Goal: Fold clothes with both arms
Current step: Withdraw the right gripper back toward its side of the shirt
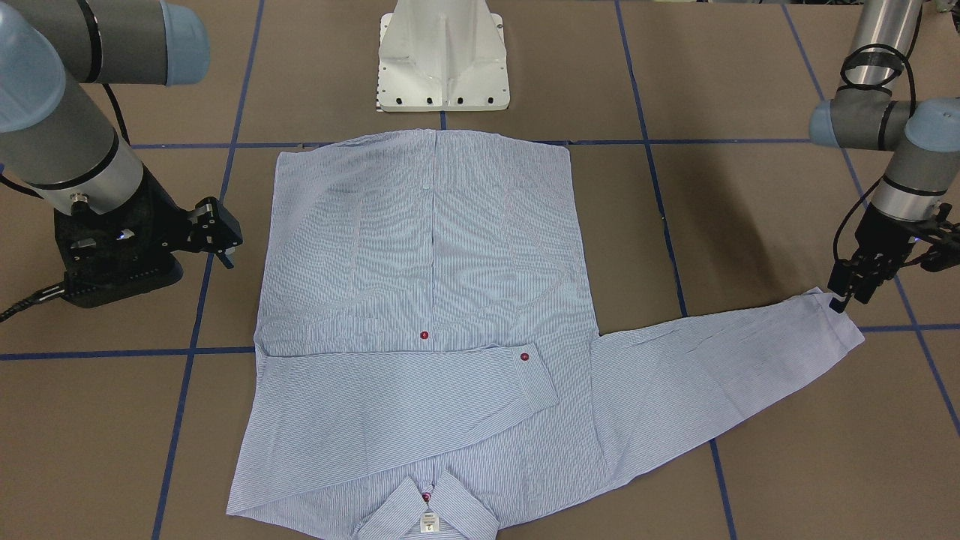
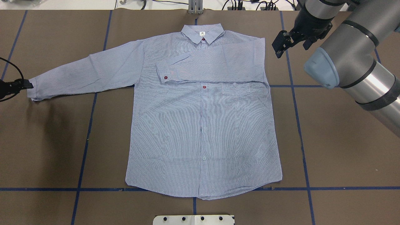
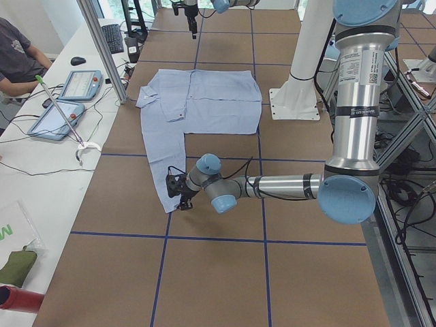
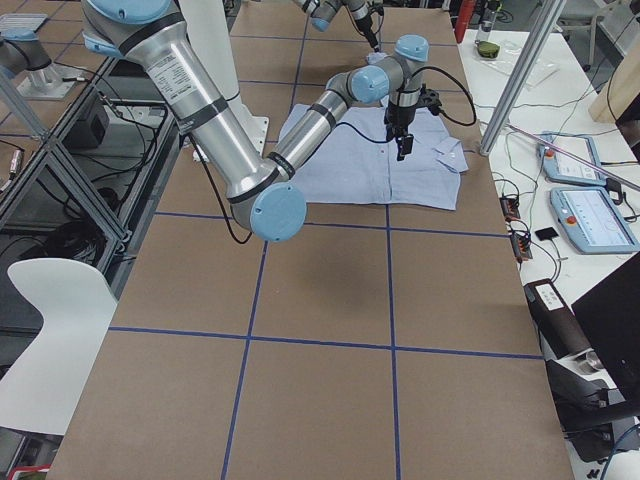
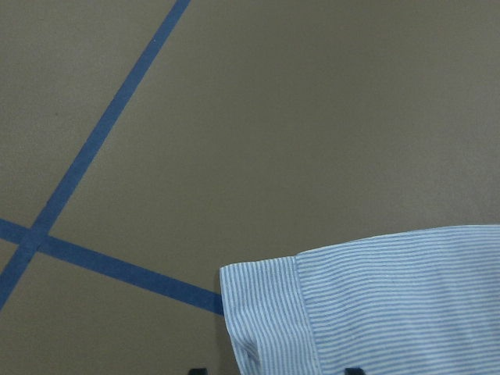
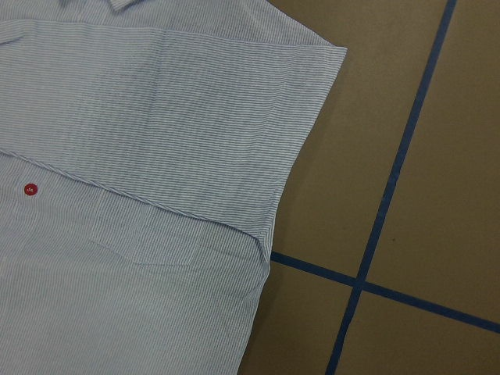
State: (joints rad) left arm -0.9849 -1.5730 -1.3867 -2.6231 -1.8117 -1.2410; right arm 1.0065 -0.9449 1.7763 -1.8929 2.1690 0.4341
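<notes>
The light-blue, finely white-striped, long-sleeved button-up shirt (image 2: 203, 131) is laid flat, front up, on the brown, blue-taped table (image 2: 343, 140). A folded sleeve (image 2: 215, 62) is laid across the chest, and an outstretched sleeve (image 2: 84, 73) is left to the side. Its cuff (image 5: 266, 312) is straddled by the spread fingers of the black left gripper (image 1: 844, 297). The black right gripper (image 2: 279, 47), held beside the folded shoulder, is spread. The cloth is judged light, limp and easily wrinkled, so the stiffer, doubled cuff is best pinched.
</notes>
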